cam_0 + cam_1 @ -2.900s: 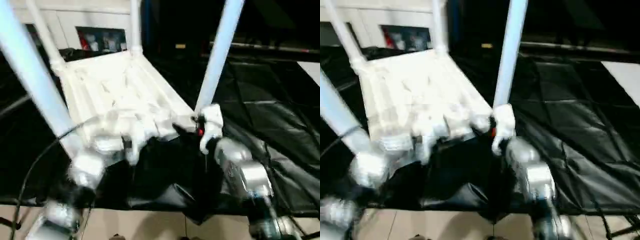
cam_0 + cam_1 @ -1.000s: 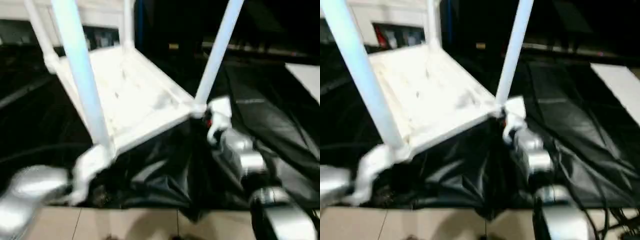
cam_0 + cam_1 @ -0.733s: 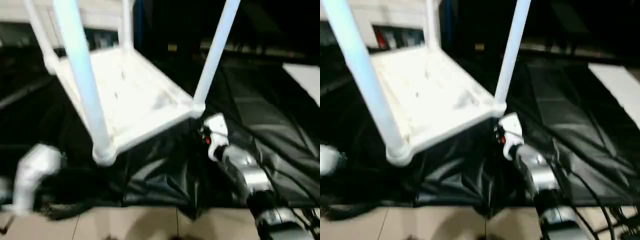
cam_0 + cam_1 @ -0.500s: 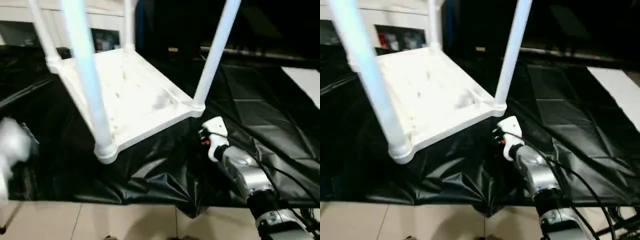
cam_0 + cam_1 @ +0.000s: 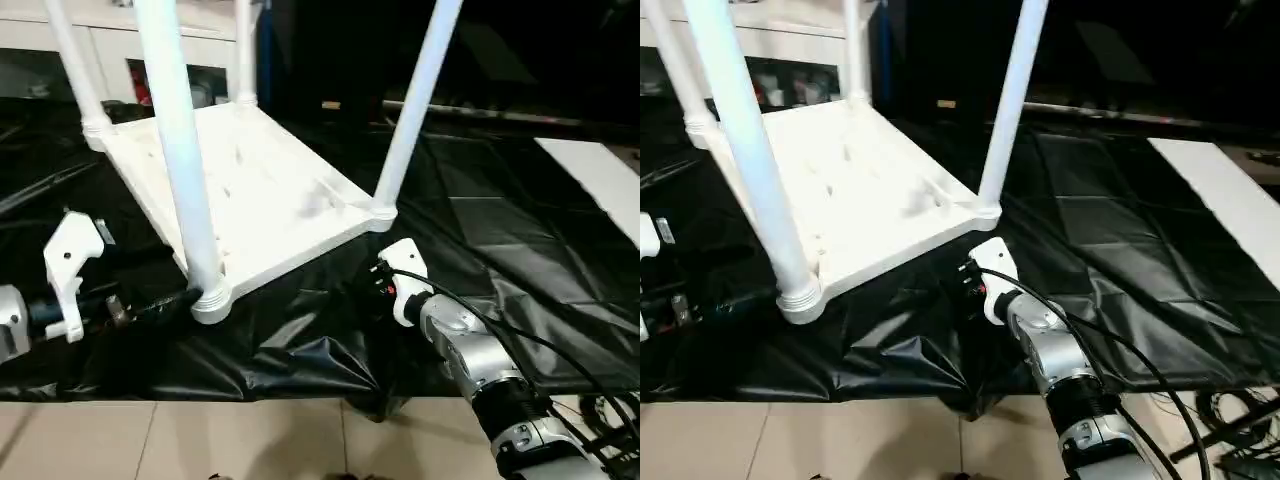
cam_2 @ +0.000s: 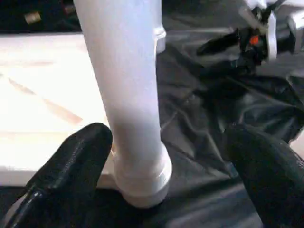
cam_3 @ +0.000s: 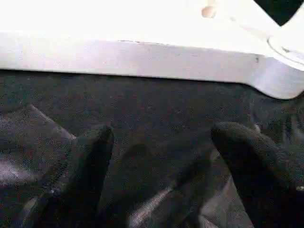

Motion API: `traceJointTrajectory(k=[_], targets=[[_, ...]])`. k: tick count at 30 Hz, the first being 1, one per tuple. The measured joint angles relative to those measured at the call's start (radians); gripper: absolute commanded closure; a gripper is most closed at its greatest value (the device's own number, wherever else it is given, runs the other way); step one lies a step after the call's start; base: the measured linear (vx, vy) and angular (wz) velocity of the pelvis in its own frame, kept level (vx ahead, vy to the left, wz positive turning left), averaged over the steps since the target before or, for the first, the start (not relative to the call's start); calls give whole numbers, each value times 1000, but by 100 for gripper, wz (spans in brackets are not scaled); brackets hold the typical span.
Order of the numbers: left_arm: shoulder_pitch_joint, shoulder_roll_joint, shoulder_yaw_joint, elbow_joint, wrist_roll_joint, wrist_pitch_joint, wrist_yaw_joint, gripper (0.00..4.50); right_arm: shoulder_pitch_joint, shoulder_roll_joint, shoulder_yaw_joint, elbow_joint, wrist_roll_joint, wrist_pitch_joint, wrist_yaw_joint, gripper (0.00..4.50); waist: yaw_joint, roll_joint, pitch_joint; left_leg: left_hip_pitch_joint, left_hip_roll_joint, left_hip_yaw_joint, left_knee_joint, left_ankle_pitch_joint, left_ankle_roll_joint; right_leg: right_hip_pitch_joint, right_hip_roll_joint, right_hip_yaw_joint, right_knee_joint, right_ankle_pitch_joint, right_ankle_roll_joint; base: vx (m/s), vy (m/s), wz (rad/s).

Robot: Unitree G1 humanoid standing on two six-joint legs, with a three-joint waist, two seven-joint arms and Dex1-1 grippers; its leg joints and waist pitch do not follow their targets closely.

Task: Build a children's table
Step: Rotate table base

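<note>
The children's table lies upside down on the black sheet, its white ribbed underside (image 5: 250,200) facing up. Four white legs stand in its corner sockets: the near-left leg (image 5: 180,150), the near-right leg (image 5: 415,100) and two far legs (image 5: 70,70) (image 5: 243,50). My left gripper (image 5: 165,300) is open just left of the near-left socket (image 6: 142,180), its fingers (image 6: 76,161) wide apart and off the leg. My right gripper (image 5: 380,282) is open in front of the table's near edge (image 7: 142,57), close to the near-right socket (image 7: 285,71), holding nothing.
A crumpled black sheet (image 5: 500,230) covers the work surface and ends at a tiled floor (image 5: 250,440) in front. A white glass-door cabinet (image 5: 110,50) stands behind. A white board (image 5: 600,170) lies at the right. Cables (image 5: 1230,410) trail by my right arm.
Both grippers have come off the table's near edge. The left arm swung out to the left and now points at the near-left socket. The right gripper drew back slightly. The head view shifted.
</note>
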Motion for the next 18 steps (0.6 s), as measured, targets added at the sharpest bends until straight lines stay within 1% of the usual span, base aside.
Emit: traceJointTrajectory(k=[1, 2, 3, 4, 5, 6, 7, 8, 9, 10, 11, 14, 15, 17, 18], targets=[[8, 8, 1, 1, 0, 9, -2, 2, 0, -2, 0, 0, 0, 0, -1, 65, 0, 3, 2, 5, 1, -1, 0, 0, 0, 5, -2, -6, -1, 0, 0, 0, 0, 0], [9, 7, 3, 3, 0, 9, 0, 2, 0, -4, -1, 0, 0, 0, -1, 65, 1, 9, 8, 8, 6, -1, -2, 0, 0, 15, -2, -18, -5, -1, -1, 0, 0, 0], [6, 7, 4, 3, 0, 9, 3, 2, 0, -4, -1, -1, 0, 0, -2, 65, 8, 13, 13, 6, 16, 3, -7, 0, 0, 19, -2, -25, 22, -36, -7, -75, -25, 15], [-30, -15, 0, 17, 0, -4, 15, 2, 5, -10, -8, -2, 0, 0, -2, 65, 34, 8, 14, 4, 21, 29, -8, 0, 0, 5, 0, -15, 98, -73, -27, -75, -25, 15], [-72, -56, 11, 29, -3, -32, 36, 2, 5, -14, -15, 1, -1, 1, -2, 65, 68, -12, 12, 4, 27, 64, -5, 1, -1, 8, -2, 21, 178, -110, -31, -4, -124, 26], [-96, -90, 18, 35, -13, -52, 54, 2, -2, -13, -18, 0, -1, -1, -3, 65, 96, -43, 5, 7, 29, 91, 20, -6, -7, -2, 6, 76, 196, -144, -2, 147, -189, 11], [-91, -119, 17, 37, -17, -60, 64, 2, -8, -12, -17, 1, -1, -1, -4, 65, 127, -28, 5, 2, 29, 73, 41, -35, 0, -11, 8, 74, 198, -145, -4, 147, -189, 11], [-97, -134, 2, 42, -16, -61, 76, 2, -8, -4, -16, 1, -1, -2, -4, 65, 149, -16, 1, 3, 22, 48, 34, -34, -3, -8, 16, 74, 195, -144, -5, 156, -113, -3], [-130, -158, -21, 43, -13, -61, 100, 2, -8, 4, -13, 4, -1, -2, -4, 65, 162, -10, 3, 0, 15, 33, 15, -17, -27, -12, 23, 72, 184, -142, -8, 49, -86, 17], [-150, -169, -36, 42, -9, -62, 115, 2, -8, 10, -11, 6, -1, -2, -4, 65, 169, -9, 2, -3, 17, 36, 5, -9, -29, -13, 34, 77, 172, -120, -17, 49, -86, 17], [-170, -183, -52, 43, 2, -59, 143, 2, -9, 15, -8, 6, -1, -2, -6, 65, 171, -6, 1, -8, 18, 36, 4, -5, -32, -13, 37, 76, 169, -113, -24, -2, -61, 26], [-218, -230, -99, 65, 43, -40, 224, 2, -17, 22, -2, 6, -1, -3, -13, 65, 165, -1, 0, -13, 18, 28, 6, -1, -37, -8, 45, 75, 153, -106, -24, 0, 0, 0], [-248, -270, -120, 94, 75, -44, 262, 2, -17, 22, -3, 6, -1, -3, -17, 65, 157, -1, 0, -13, 18, 27, 5, -1, -38, -4, 47, 75, 145, -101, -22, 0, 0, 0], [-278, -317, -154, 132, 106, -58, 298, 2, -20, 32, -3, 5, -1, -4, -24, 65, 136, -1, -1, -16, 18, 26, 5, -1, -38, -3, 47, 75, 135, -96, -19, 0, 0, 0], [-295, -339, -172, 153, 116, -66, 308, 2, -20, 38, -3, 5, -1, -4, -25, 65, 121, -1, -2, -19, 18, 25, 5, -1, -38, -2, 48, 75, 127, -91, -17, 0, 0, 0]])
